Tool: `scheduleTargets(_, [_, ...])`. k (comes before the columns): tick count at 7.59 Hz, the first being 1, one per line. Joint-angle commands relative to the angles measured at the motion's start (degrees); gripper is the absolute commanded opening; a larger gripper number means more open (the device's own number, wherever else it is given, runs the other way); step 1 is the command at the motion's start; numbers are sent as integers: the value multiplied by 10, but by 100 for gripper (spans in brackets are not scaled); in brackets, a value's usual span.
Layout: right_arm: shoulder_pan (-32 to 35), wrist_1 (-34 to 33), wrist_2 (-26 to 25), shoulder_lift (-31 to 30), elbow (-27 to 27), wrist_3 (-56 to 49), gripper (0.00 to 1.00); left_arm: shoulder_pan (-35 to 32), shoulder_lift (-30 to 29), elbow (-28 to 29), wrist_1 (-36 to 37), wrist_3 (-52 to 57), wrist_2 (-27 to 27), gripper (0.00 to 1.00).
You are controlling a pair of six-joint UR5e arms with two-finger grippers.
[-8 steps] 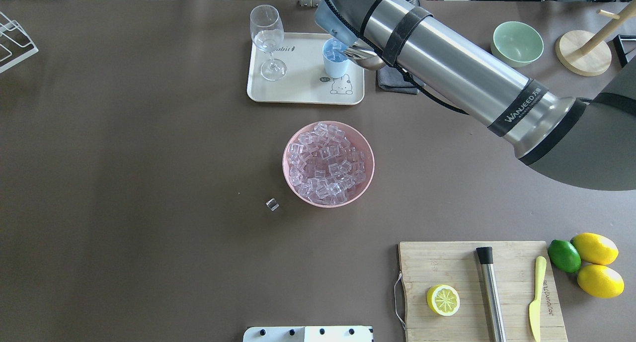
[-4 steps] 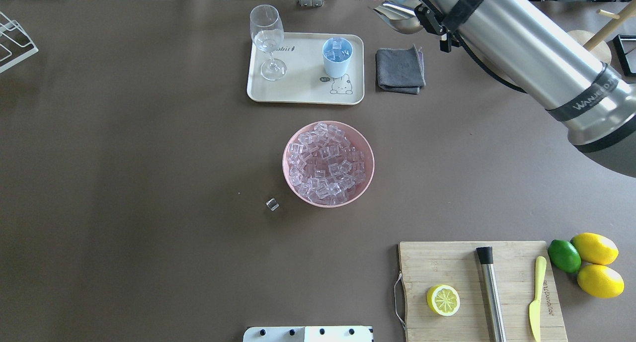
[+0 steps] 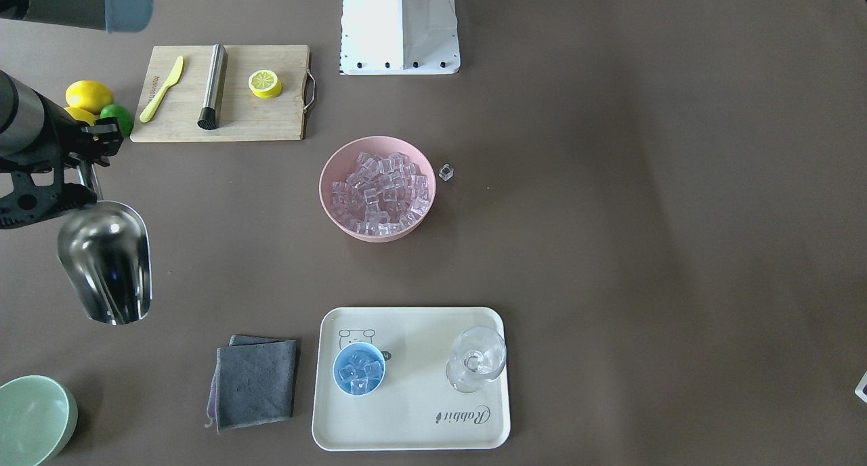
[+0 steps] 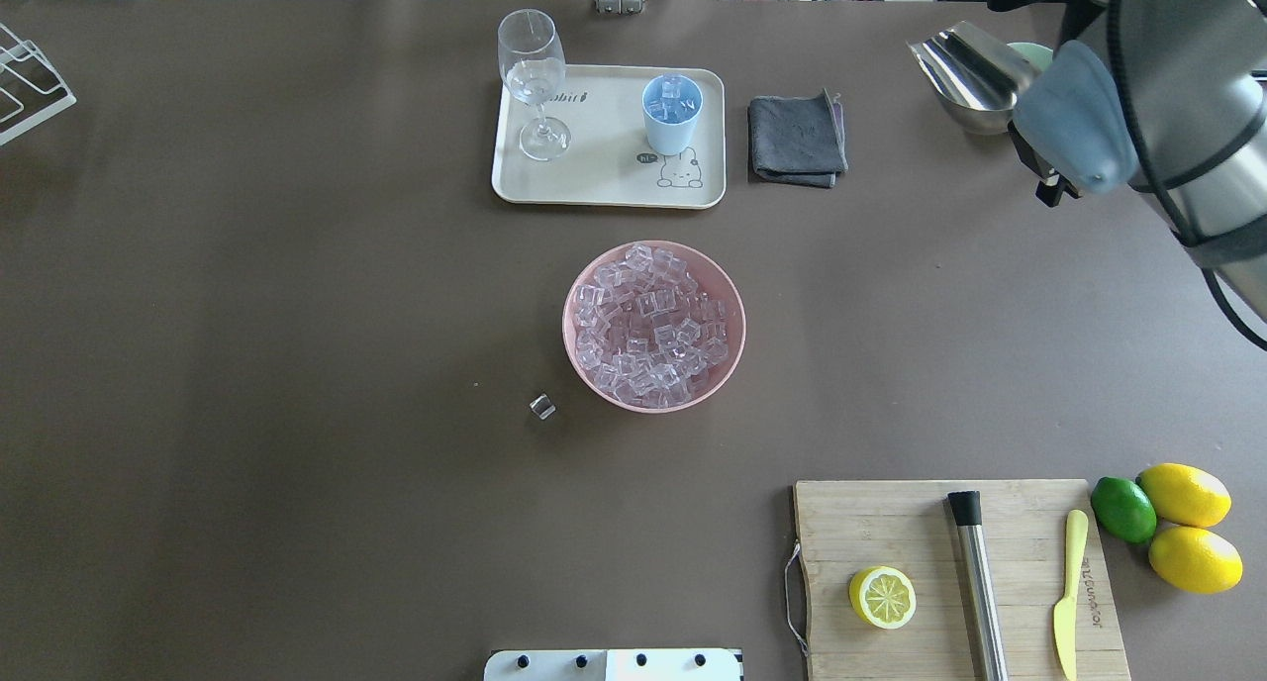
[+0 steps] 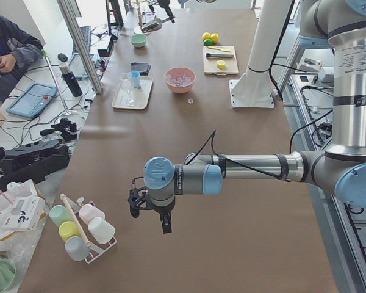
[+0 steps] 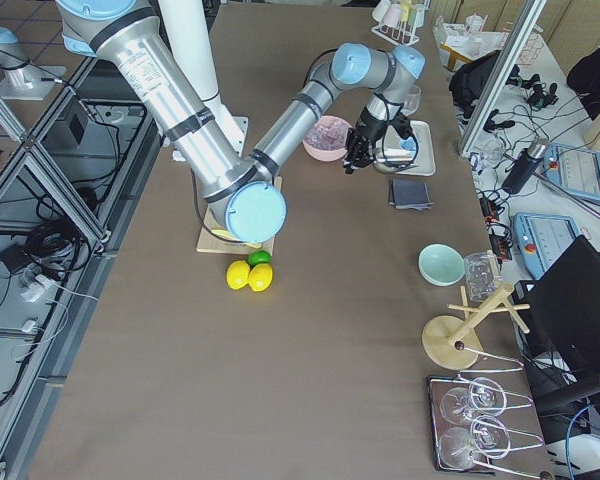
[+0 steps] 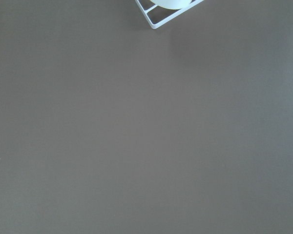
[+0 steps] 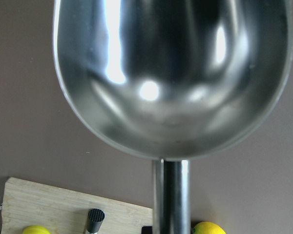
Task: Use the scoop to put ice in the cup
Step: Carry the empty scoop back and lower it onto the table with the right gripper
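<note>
Front-facing view, right arm (image 3: 24, 124) raised high, right fingers (image 3: 80, 194) clamped on empty scoop (image 3: 108, 269); left fingers (image 5: 149, 213), cannot tell

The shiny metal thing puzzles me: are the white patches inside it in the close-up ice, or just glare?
Right wrist view: glare only, light mirrored on the steel of the empty scoop. Front-facing view: similar bright streaks on it; the right arm in the top left corner is out of focus.
</note>
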Motion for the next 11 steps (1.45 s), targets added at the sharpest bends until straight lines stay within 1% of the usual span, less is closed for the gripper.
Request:
scheduleTargets(1, [10,149,-1,-182,98,130,0,0,0,0,0,0,0,98])
scheduleTargets(3, [12,299,-5,-301,103,193,0,2,0,4,0,0,0,98])
scheduleTargets(4, [12,386,-5,-359,93,214,0,2,0,4,0,0,-1,98])
scheduleTargets(5, [11,463,-1,-396,65,251,0,2,0,4,0,0,-1,98])
scheduleTargets(6, [-3,531,1,-399,15,273,0,2,0,4,-1,0,-1,98])
scheduleTargets(7, [-30,576,-1,-398,-15,318,0,2,0,4,0,0,-1,98])
scheduleTargets(8, [-40,639,-2,-396,-61,332,0,2,0,3,-1,0,-1,98])
scheduleTargets(9, [-41,687,-1,-395,-96,339,0,2,0,3,0,0,-1,98])
scheduleTargets(10, [-44,709,0,-392,-116,355,0,2,0,3,-1,0,-2,98])
scheduleTargets(11, [-46,708,1,-385,-122,356,0,3,0,3,-1,0,-2,98])
